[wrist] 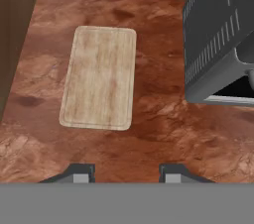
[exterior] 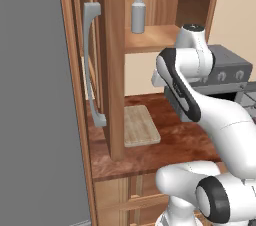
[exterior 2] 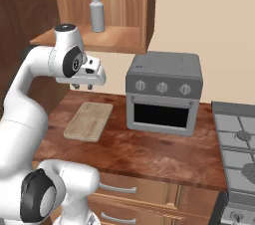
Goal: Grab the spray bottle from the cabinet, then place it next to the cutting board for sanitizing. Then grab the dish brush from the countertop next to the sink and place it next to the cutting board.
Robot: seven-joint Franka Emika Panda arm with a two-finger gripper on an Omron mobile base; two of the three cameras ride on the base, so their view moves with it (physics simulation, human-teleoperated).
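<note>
The spray bottle (exterior: 138,12) (exterior 2: 96,14), grey with a blue nozzle, stands upright on a shelf of the open wooden cabinet (exterior: 115,70) (exterior 2: 112,40). Below the shelf, the pale cutting board (exterior: 141,126) (exterior 2: 89,120) (wrist: 99,84) lies flat on the reddish countertop (wrist: 158,134). My gripper (exterior 2: 82,86) (wrist: 125,174) hangs in the air under the shelf, well above the board, pointing down. Its fingers are apart, open, with nothing between them. The bottle sits higher than the hand and a little to its right in the right base view.
A grey toaster oven (exterior 2: 164,92) (wrist: 218,44) stands on the counter right of the board. A stove (exterior 2: 239,139) lies further right. The open cabinet door with its curved grey handle (exterior: 91,65) stands to the left.
</note>
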